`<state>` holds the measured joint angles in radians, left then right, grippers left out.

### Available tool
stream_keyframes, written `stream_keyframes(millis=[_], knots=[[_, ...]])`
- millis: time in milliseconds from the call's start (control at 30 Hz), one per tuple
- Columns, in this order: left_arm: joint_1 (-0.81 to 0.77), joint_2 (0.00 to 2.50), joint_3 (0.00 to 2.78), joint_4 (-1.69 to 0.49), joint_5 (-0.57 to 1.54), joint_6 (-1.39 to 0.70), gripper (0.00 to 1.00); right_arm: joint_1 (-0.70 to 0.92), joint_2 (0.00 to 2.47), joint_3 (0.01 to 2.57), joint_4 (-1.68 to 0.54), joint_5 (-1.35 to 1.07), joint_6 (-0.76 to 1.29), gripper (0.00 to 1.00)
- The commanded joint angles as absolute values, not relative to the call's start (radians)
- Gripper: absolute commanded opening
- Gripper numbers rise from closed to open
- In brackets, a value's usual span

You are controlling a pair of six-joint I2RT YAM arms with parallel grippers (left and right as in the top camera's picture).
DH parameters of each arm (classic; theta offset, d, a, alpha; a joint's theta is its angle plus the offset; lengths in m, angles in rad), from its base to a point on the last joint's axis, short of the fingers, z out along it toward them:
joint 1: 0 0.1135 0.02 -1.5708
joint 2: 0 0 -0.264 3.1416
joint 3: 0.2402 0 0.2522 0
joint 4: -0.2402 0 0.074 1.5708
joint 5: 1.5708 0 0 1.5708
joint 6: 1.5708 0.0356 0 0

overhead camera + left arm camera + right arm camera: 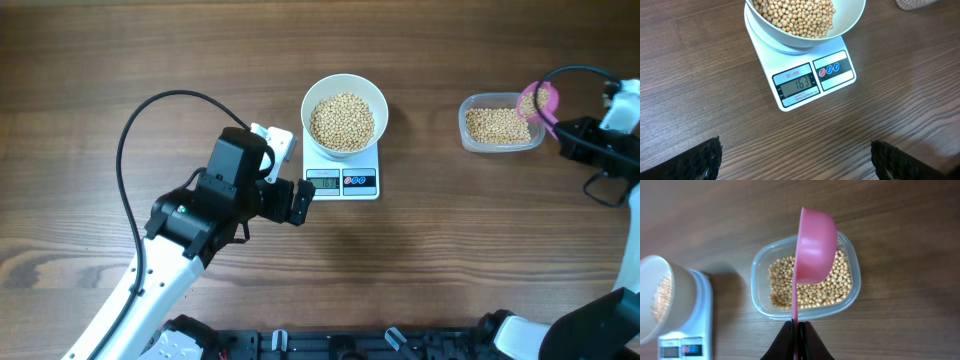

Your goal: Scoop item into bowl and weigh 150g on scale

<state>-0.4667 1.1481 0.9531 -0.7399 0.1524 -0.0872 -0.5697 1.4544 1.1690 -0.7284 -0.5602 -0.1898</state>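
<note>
Overhead view: I see the white bowl (308, 108) standing on the scale (325, 183) at mid-surface, filled with tan beans (342, 121). The left gripper (287, 168) lies just left of the scale's front edge, its jaws released and spread wide, grasping nothing. A clear plastic tub (464, 122) sits well apart to the right on the wooden surface (120, 60), holding more beans in a shallow layer. The right gripper (562, 128) is at the tub's right end, its jaws clenched on the handle of a pink scoop (537, 103), whose cup hangs over that end of the tub.

Left wrist view: I read 163 on the scale's display, with round buttons beside it; the bowl overhangs the platform.

Right wrist view: the thin handle is pinched between the dark fingertips, and the scoop is turned on edge above the tub's beans. I can tell from the overhead view that the cup carries some.
</note>
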Motion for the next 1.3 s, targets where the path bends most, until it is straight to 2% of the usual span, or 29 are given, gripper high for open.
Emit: stream_keyframes(millis=[0,400,800,1000,1100,1267], knots=[[-0.469,1.148,0.957,-0.737,0.164,-0.067,1.0,-0.49,1.44,1.18,-0.705,-0.401,-0.302,0.04],[-0.469,1.148,0.957,-0.737,0.164,-0.067,1.0,-0.275,1.44,1.18,-0.683,0.015,-0.394,0.04],[-0.469,1.148,0.957,-0.737,0.164,-0.067,1.0,-0.119,1.44,1.18,-0.673,0.26,-0.493,0.04],[-0.469,1.148,0.957,-0.737,0.164,-0.067,1.0,-0.062,1.44,1.18,-0.667,0.273,-0.531,0.04],[-0.469,1.148,0.957,-0.737,0.164,-0.067,1.0,-0.062,1.44,1.18,-0.667,0.249,-0.467,0.04],[-0.469,1.148,0.957,-0.737,0.164,-0.067,1.0,-0.062,1.433,1.181,-0.653,0.059,-0.34,0.04]])
